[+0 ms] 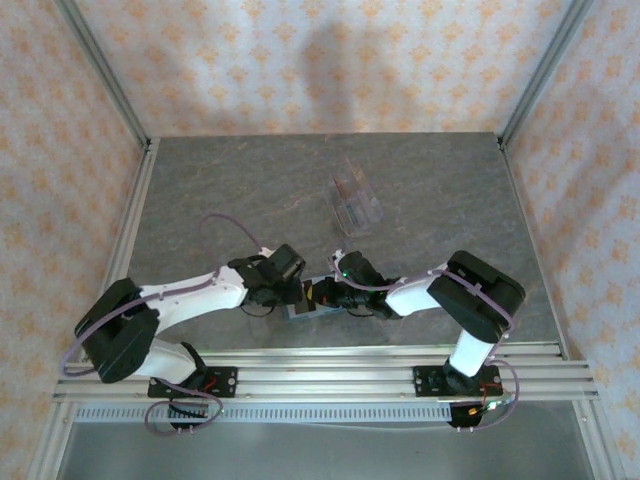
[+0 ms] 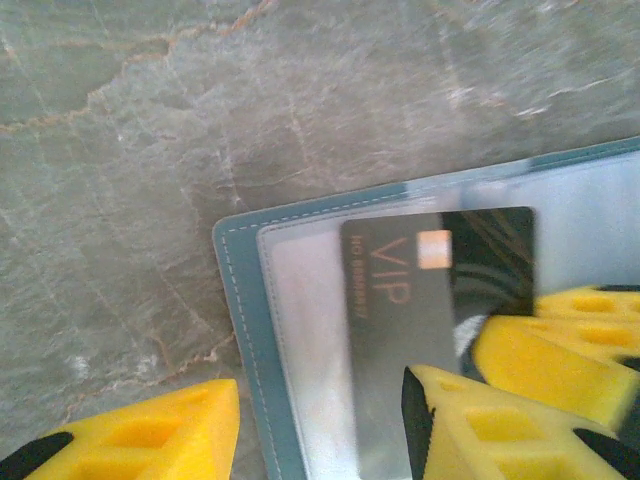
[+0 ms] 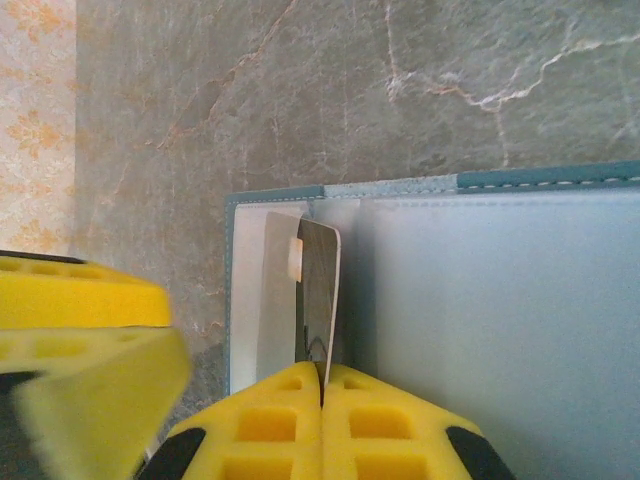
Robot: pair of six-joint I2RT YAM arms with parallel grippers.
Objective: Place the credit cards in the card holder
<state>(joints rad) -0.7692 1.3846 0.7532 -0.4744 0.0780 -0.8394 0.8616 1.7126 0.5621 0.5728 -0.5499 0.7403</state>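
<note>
The card (image 3: 320, 280), pinched in the right gripper (image 3: 322, 378) at bottom centre, should be slid flat into the card holder (image 3: 500, 330); the left gripper (image 2: 320, 410) is half open.

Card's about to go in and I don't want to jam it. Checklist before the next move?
1. Right gripper shut on card: ok.
2. Card over holder's clear pocket: ok.
3. Card edge actually inside the pocket: cannot tell.
4. Holder flat on table: ok.
5. Left gripper holding the holder: not ok, open, astride its edge.
6. Grippers clear of each other: cannot tell, close.
</note>
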